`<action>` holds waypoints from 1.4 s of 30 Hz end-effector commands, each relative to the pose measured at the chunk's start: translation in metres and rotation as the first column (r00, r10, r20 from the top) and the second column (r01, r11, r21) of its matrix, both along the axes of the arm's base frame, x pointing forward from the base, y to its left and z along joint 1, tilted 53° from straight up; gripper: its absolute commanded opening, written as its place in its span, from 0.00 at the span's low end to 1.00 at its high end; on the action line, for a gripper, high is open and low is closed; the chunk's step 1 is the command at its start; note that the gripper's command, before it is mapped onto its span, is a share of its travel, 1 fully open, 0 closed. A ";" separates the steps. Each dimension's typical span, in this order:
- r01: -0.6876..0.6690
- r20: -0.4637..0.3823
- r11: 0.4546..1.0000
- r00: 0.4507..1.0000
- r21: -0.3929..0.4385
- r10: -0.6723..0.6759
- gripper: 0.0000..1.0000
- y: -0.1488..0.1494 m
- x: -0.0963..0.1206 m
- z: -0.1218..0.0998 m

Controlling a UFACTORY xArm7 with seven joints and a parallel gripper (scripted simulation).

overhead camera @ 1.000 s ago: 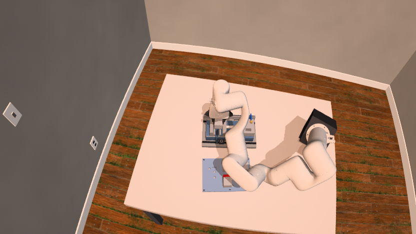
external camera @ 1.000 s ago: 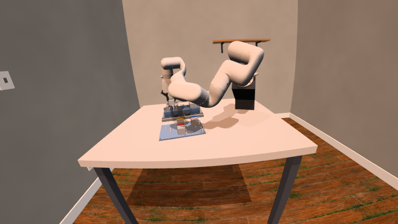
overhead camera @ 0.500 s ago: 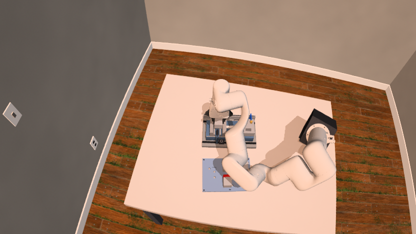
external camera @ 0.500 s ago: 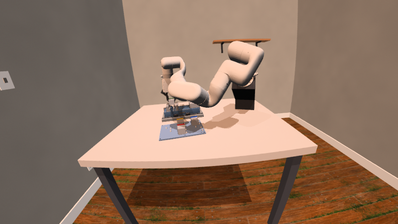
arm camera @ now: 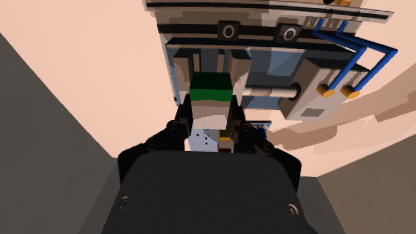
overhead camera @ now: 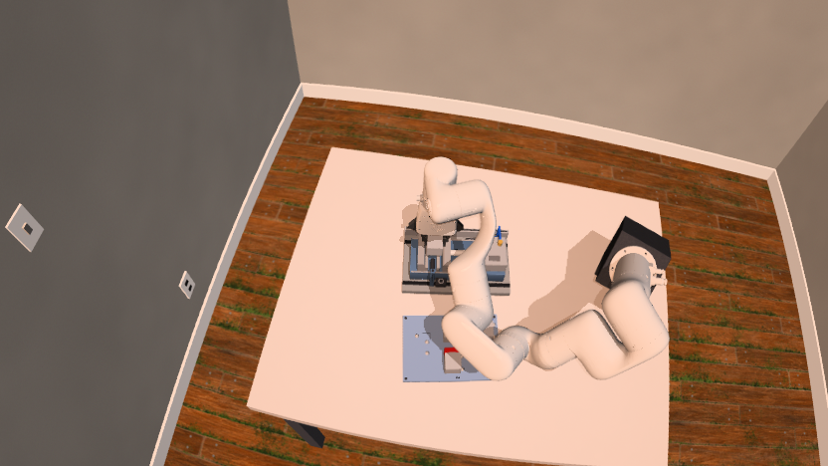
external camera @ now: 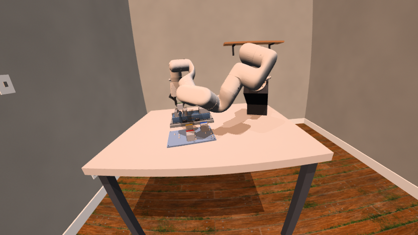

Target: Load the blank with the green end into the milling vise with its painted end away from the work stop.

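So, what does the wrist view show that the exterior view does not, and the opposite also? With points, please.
Only the wrist view: the two blue hoses (overhead camera: 499,233) (arm camera: 346,68) and their brass-coloured fittings (overhead camera: 500,242) (arm camera: 326,90).

Only the exterior view: the wooden wall shelf (external camera: 253,42) and the arm's black base (overhead camera: 661,247) (external camera: 257,108).

Both: the vise (overhead camera: 498,277) (external camera: 193,117) (arm camera: 320,85), the infeed plate (overhead camera: 422,364) (external camera: 175,142) (arm camera: 196,146), and the green-ended blank (overhead camera: 434,247) (external camera: 180,107) (arm camera: 211,110) held between the fingers (overhead camera: 412,226) (external camera: 176,101).

We look steeply down on the bench (overhead camera: 347,290) (external camera: 204,154) from above, and across it from farther out; closest, just behind the pincer (overhead camera: 434,246) (external camera: 177,104) (arm camera: 211,112), we face past it; all three share the vise (external camera: 191,116) (arm camera: 210,42).
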State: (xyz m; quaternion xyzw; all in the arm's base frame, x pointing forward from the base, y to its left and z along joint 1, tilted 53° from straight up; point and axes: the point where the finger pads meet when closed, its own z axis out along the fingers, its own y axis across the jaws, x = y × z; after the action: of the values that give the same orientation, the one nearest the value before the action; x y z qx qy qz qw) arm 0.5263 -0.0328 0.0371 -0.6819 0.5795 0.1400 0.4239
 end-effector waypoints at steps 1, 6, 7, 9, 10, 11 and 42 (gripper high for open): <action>0.004 0.002 1.000 1.000 -0.002 -0.004 0.00 -0.002 0.000 0.001; 0.004 0.002 1.000 1.000 -0.002 -0.004 0.00 -0.002 0.000 0.001; 0.004 0.002 1.000 1.000 -0.002 -0.004 0.00 -0.001 0.000 0.001; 0.004 0.002 1.000 1.000 -0.002 -0.004 0.00 -0.001 0.000 0.001; 0.004 0.002 1.000 1.000 -0.002 -0.004 0.00 -0.001 0.000 0.001; 0.004 0.002 1.000 1.000 -0.002 -0.004 0.00 -0.001 0.000 0.000; 0.004 0.002 1.000 1.000 -0.002 -0.004 0.00 0.001 0.001 -0.001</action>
State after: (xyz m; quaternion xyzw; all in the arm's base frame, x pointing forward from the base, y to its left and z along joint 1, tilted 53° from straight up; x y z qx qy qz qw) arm 0.5272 -0.0306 0.0353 -0.6819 0.5795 0.1400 0.4239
